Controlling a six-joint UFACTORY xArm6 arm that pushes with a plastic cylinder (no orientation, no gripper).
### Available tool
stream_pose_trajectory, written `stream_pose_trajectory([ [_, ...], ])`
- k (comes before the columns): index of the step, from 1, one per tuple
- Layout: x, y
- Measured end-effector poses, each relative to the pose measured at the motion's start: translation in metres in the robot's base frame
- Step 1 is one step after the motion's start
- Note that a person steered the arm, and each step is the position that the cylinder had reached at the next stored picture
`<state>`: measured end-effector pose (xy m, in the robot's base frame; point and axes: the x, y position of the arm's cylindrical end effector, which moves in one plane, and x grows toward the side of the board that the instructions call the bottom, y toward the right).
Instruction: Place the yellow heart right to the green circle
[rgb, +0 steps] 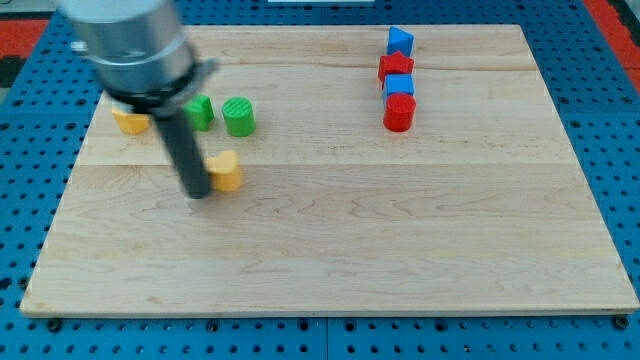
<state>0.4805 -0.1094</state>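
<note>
Pushing rightward from the view's left, my tip (199, 194), which has no jaws to report, touches the yellow heart (227, 171) below the green circle (238, 116) and should steer it up past the circle's right side across the counter (400, 240).

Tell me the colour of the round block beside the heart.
Green circle, seen in the camera view, above the yellow heart.

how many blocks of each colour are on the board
yellow: 2, the yellow heart beside my tip and a yellow block partly hidden by the arm
green: 2, the green circle and a green block
blue: 2, and
red: 2, and
total: 8
</note>
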Motion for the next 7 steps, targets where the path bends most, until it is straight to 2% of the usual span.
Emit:
stream_pose_trajectory([
  [1,-0.031,0.046],
  [2,-0.079,0.068],
  [4,-0.077,0.055],
  [5,-0.057,0.133],
  [6,-0.111,0.154],
  [7,-0.175,0.133],
])
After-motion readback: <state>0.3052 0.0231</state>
